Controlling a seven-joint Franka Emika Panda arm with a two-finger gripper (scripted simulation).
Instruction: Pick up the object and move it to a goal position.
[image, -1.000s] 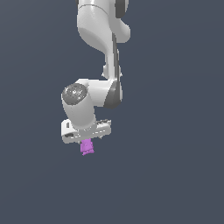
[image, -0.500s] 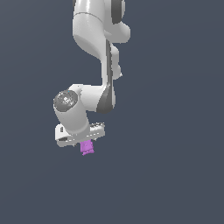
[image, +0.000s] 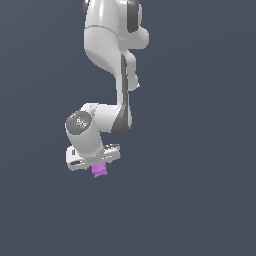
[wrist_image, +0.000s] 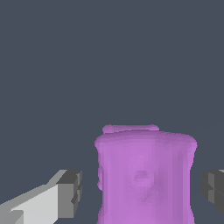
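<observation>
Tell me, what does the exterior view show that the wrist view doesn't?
Only the exterior view shows the whole white arm reaching down, with the hand at its end. Only the wrist view shows a visible gap between the dark fingertips and the purple object's sides. Both show that purple object between the fingers against a plain dark background.

Plain dark slate-grey ground (image: 200, 200) fills both views, uniform and featureless, with no visible edge and only the purple object seen resting directly upon it.
</observation>
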